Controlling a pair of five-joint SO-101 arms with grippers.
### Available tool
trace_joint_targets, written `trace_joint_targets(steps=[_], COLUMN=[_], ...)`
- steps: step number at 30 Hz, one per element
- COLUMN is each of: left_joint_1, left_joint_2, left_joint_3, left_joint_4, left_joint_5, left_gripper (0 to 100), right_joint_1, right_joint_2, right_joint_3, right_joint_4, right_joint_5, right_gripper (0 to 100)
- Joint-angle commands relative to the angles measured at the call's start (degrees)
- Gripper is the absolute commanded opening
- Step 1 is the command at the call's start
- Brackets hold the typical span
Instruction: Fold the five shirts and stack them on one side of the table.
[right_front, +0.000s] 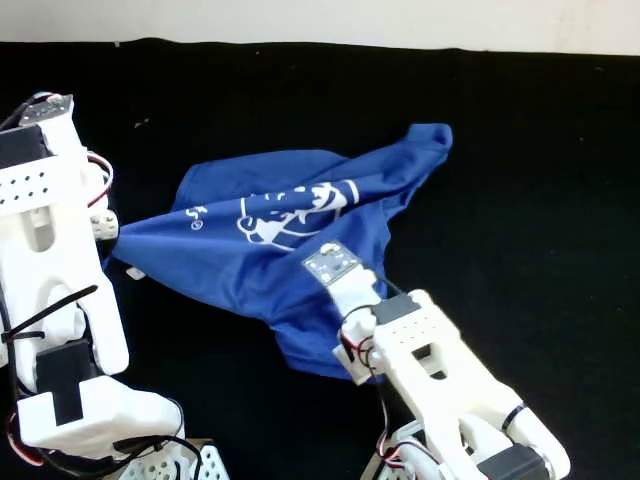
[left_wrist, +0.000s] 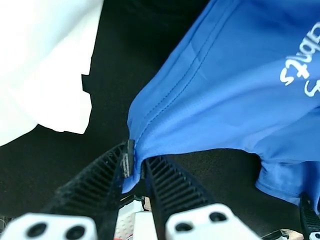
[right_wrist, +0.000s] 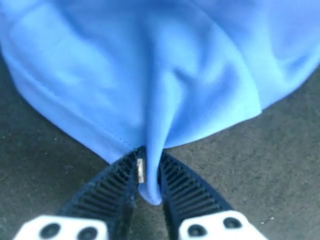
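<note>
The blue shirt (right_front: 232, 268) lay rumpled mid-bench (right_front: 530, 250), slung between the arms. The left end effector (left_wrist: 136, 161) was pinching a hem corner, and the right end effector (right_wrist: 148, 171) was pinching a thin ridge of its edge. With such shallow bites, an uneven pull would likely slip the cloth free or skew the fold.

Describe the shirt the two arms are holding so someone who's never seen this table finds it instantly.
On the black table, look near the middle. A blue shirt is bunched there, one edge pinched in the left pincer and another in the right pincer. Its blue cloth and white print set it apart from the dark surface.
</note>
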Motion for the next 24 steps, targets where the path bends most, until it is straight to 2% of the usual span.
trace_joint_targets(steps=[1,8,11,15,17,24], left_joint_1=[1.1,3.74,7.6,12.09,13.85,15.25], left_joint_2=[-2.15,-2.59,-2.77,-2.86,-2.86,-9.54], left_joint_3=[4.0,12.79,11.56,3.21,-3.82,-20.7], left_joint_4=[-0.09,-0.18,0.26,2.55,5.01,5.54], left_joint_5=[-0.18,0.26,5.19,9.23,10.55,10.81], left_gripper=[1,1,1,1,1,1], right_joint_1=[6.46,17.27,20.79,23.52,25.1,32.04], right_joint_2=[-0.75,-0.75,-0.84,-0.75,-0.75,-0.75], right_joint_3=[-4.35,-20.7,-28.62,-39.87,-45.67,-65.45], right_joint_4=[0.66,16.4,17.19,17.8,17.8,17.71], right_joint_5=[-0.53,-0.44,-0.44,-0.26,2.2,8.09], right_gripper=[0.5,0.5,0.5,0.5,0.5,0.5])
